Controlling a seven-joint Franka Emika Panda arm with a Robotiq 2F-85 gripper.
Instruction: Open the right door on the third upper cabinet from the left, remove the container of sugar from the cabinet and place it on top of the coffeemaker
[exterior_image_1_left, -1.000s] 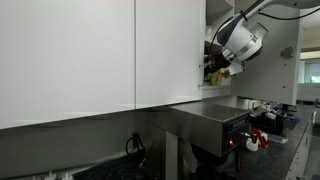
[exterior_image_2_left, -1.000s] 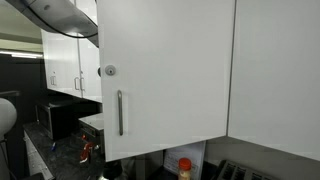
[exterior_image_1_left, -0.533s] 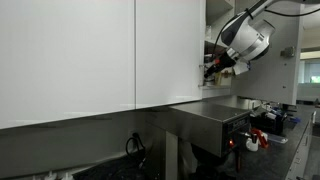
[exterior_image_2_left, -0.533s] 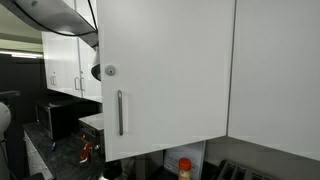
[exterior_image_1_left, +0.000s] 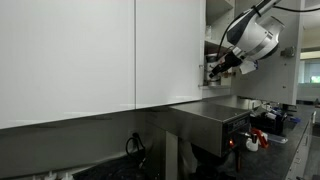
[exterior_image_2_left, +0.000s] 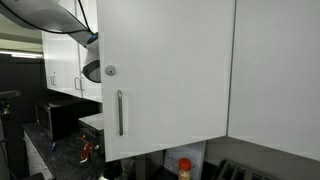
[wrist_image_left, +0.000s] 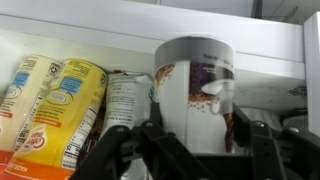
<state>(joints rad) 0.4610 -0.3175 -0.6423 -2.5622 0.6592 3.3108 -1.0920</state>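
The right door (exterior_image_2_left: 165, 80) stands swung open, its silver bar handle (exterior_image_2_left: 120, 112) near its left edge. In the wrist view my gripper (wrist_image_left: 195, 125) is shut on the container of sugar (wrist_image_left: 195, 95), a whitish canister with a grey lid and a printed label, with one dark finger (wrist_image_left: 155, 116) on each side of it. In an exterior view the gripper (exterior_image_1_left: 222, 68) hangs at the mouth of the third upper cabinet (exterior_image_1_left: 208, 30), above the boxy stainless-steel coffeemaker (exterior_image_1_left: 210, 118).
Yellow-labelled bottles (wrist_image_left: 55, 100) and a can (wrist_image_left: 128, 100) stand on the cabinet shelf to the left of the canister. A bottle with an orange lid (exterior_image_2_left: 184, 165) sits under the cabinets. Red and dark items (exterior_image_1_left: 255, 140) crowd the counter beside the coffeemaker.
The arm is drawing back out of the cabinet, moving right in the exterior view with the canister still in its fingers. The grip has not changed.
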